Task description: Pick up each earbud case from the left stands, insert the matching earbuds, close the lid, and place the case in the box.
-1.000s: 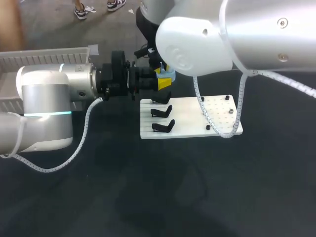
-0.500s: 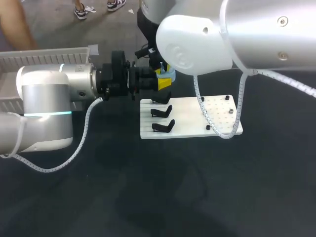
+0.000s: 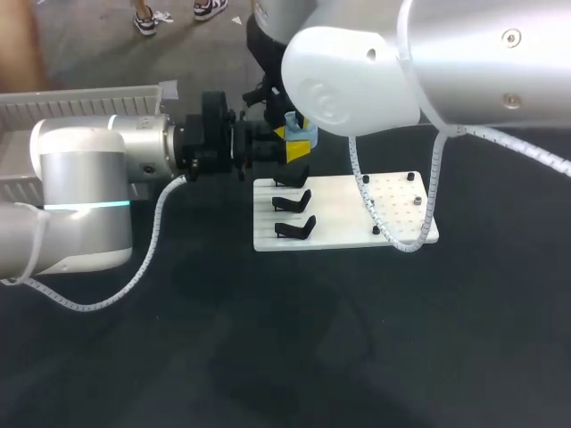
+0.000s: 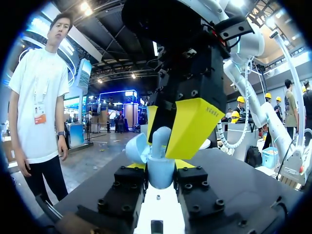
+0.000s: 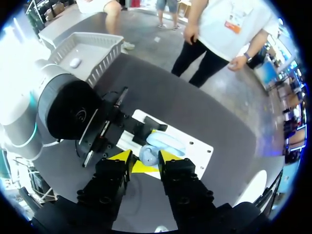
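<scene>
The dark worktop (image 3: 268,357) is being spanned by both arms. The right arm (image 3: 446,62) is being brought in from the far right corner and is being bent down towards the far middle, while the left arm (image 3: 89,196) is being held level from the left side, pointing to the right.

A white box (image 5: 87,51) with slatted walls is being kept at the far left edge of the worktop, and a small white object (image 5: 74,62) is being held inside it. A white board (image 3: 343,218) is being carried flat near the middle of the worktop, and three black stands (image 3: 294,201) are being lined up along its left side.

The light blue earbud case (image 4: 161,173) is being gripped from two sides by the left pincer (image 3: 290,153), in the air just past the board's far left corner and clear of the stands. Its lid (image 4: 137,148) is being held open, tilted off to one side. The right pincer (image 5: 145,157) is being held straight above the case, right against its open top; whether it is clamped on anything there cannot be told.
</scene>
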`<action>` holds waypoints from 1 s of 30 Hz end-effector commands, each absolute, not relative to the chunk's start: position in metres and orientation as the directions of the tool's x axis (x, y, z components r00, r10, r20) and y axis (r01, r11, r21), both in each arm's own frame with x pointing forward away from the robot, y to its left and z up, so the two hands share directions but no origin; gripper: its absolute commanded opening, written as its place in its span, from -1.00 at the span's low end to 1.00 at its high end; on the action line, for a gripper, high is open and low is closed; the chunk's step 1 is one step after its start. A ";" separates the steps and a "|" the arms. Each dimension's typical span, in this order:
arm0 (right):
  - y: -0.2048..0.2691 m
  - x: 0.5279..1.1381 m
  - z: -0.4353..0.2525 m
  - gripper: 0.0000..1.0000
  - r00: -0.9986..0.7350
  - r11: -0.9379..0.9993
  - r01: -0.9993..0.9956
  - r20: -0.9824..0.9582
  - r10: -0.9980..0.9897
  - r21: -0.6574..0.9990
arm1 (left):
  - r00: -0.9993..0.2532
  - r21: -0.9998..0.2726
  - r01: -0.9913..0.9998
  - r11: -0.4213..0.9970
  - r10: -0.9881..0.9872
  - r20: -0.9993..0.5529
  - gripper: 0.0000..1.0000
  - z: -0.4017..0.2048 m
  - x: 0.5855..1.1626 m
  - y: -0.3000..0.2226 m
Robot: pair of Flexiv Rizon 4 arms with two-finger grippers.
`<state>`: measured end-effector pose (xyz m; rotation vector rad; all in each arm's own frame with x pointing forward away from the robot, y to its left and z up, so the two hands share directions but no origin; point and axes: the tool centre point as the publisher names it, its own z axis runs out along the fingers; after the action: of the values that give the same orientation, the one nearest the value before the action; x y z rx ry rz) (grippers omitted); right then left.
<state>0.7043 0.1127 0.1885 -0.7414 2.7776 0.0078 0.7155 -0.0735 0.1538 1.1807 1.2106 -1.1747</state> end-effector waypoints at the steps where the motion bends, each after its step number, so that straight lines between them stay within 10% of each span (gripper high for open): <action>1: 0.111 0.706 0.189 -0.29 -0.834 0.869 -0.490 -0.257 -0.489 -0.063 | 0.016 0.015 0.999 0.039 -0.010 -1.000 -1.00 0.153 0.716 -0.073; 30: 0.099 0.775 0.199 -0.22 -0.866 0.939 -0.344 -0.382 -0.322 -0.011 | 0.016 0.015 0.999 0.039 -0.010 -1.000 -1.00 0.153 0.716 -0.073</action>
<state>0.7631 0.0968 0.2076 -0.4859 2.6931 0.0793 0.7157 -0.0729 0.1537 1.1809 1.2101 -1.1751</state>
